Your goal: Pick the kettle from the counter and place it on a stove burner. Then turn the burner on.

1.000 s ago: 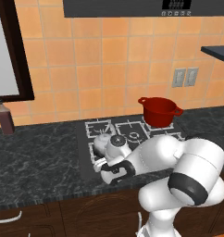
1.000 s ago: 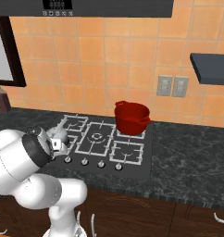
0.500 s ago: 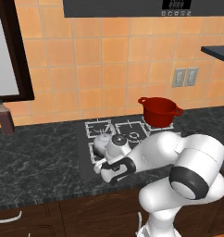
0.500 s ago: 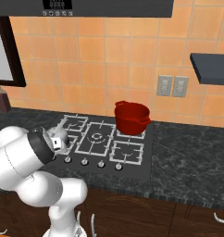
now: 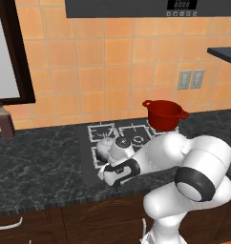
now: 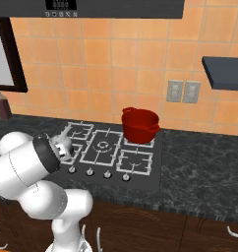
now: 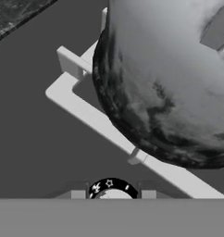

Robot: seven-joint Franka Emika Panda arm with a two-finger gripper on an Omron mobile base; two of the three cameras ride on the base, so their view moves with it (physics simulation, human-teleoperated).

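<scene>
The kettle sits on the stove burner, the front-left grate of the cooktop; in the hand view its rounded belly bulges over the light-grey bars. In the left base view it stands just behind the wrist. It reads as rigid polished metal, probably light when empty and slick on its curved sides. The arched top handle is judged the only sound place to take hold; the body offers no purchase.

The gripper hangs low at the front edge of the cooktop, apart from the kettle. Its fingertips show at the bottom of the hand view; the jaws stand apart, with a stove knob seen between them. A knob with a marked dial lies directly ahead of the hand.

The red pot stands on a rear burner, well apart. The counter to the left lies open. The front lip beneath the knob row leaves little room below, so approach from above or in front appears safest.
</scene>
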